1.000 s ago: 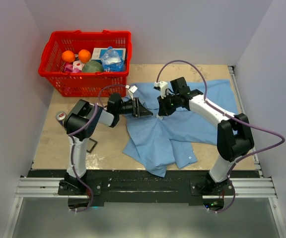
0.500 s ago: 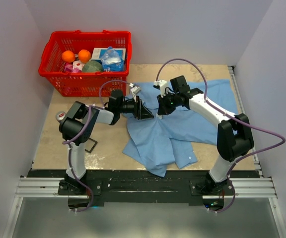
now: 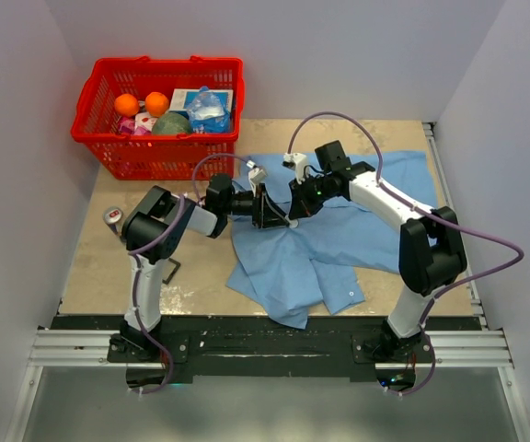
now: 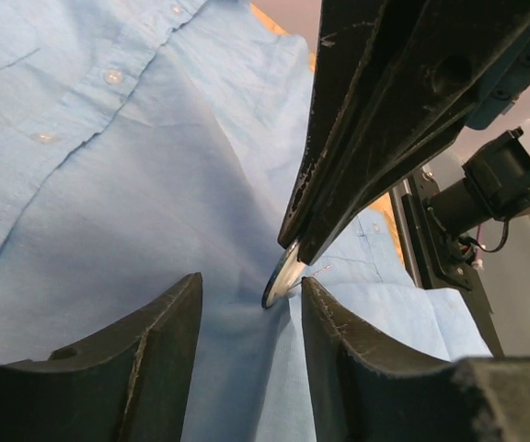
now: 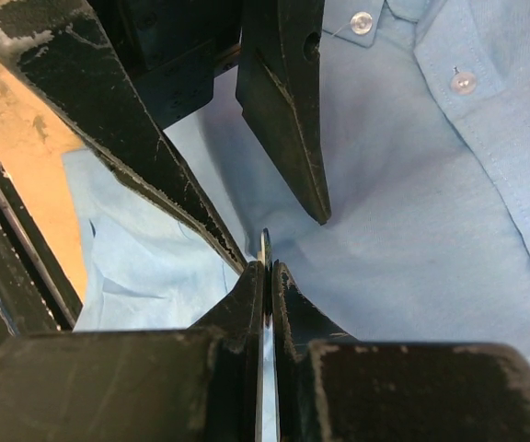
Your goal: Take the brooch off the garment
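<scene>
Right gripper [image 5: 265,269] is clamping the brooch [image 5: 265,242] edge-on, its two black fingers pressing flat against the disc's faces with only a thin rim showing above the tips. From the left wrist view the brooch is reading as a slim pale disc with a dark edge, sitting right at the cloth.

Garment [image 4: 109,193], a light blue shirt of thin woven cloth, is puckering up toward the disc, so the brooch is likely attached at this point; the fastening itself is hidden. Small white buttons [image 4: 112,76] are running along the placket, well away from the pinch.

Left gripper [image 4: 249,293] is hanging with jaws parted, grasping nothing, one finger to each side of the raised fold. The brooch is lying just ahead of and slightly above its tips, the disc's plane running roughly along the gap between them. The left arm is therefore the nearer one for pinning the cloth.

Judgement: the next move is calling for the left jaws to close on the fold below the disc while the right pulls away.

Shirt is lying spread on a pale wooden tabletop [image 3: 109,267].
</scene>
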